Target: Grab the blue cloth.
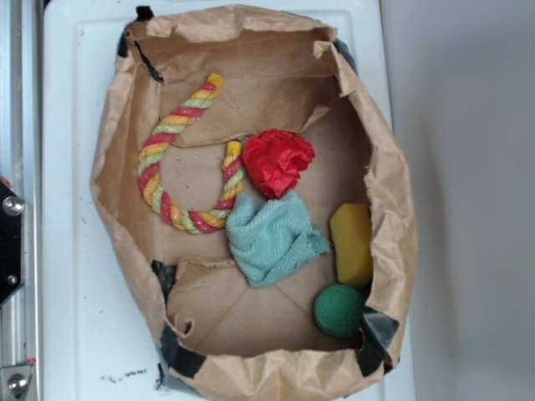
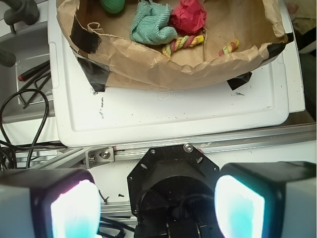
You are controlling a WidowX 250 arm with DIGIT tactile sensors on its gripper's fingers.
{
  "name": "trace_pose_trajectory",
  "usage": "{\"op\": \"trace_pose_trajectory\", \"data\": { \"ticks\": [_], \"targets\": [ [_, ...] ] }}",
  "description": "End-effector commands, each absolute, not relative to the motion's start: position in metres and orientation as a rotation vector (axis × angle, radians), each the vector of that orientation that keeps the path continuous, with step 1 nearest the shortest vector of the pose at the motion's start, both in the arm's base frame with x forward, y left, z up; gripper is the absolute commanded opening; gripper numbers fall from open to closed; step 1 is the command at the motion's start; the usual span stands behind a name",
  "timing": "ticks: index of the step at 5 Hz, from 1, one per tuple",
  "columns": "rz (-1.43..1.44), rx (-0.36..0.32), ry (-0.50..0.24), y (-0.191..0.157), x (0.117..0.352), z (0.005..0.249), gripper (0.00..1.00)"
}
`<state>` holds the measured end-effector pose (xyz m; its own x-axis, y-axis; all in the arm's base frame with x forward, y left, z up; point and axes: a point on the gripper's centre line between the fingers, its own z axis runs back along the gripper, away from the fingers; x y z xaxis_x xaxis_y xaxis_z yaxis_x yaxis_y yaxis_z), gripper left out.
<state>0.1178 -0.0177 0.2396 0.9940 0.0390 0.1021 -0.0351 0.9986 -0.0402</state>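
One blue cloth (image 1: 272, 238) in paper bag (image 1: 393, 217) on white lid (image 2: 173, 114).

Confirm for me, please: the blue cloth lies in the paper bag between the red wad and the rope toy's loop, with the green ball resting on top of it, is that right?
Not quite. The green ball is not on the blue cloth; it sits apart on the bag floor, near the corner below the yellow sponge. The exterior view shows this. The rest holds: the cloth lies in the paper bag, touching the red wad and beside the rope toy.
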Motion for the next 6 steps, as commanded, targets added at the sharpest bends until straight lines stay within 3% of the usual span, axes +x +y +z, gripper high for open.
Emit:
{"op": "trace_pose_trajectory", "data": {
  "ticks": [1, 3, 4, 6],
  "targets": [
    [0.037, -0.038, -0.103, -0.018, 0.118, 0.240, 1.00],
    [0.102, -0.064, -0.226, -0.018, 0.193, 0.237, 1.00],
    [0.079, -0.018, -0.252, -0.015, 0.228, 0.214, 1.00],
    [0.012, 0.050, -0.179, 0.004, 0.261, 0.144, 1.00]
  ]
}}
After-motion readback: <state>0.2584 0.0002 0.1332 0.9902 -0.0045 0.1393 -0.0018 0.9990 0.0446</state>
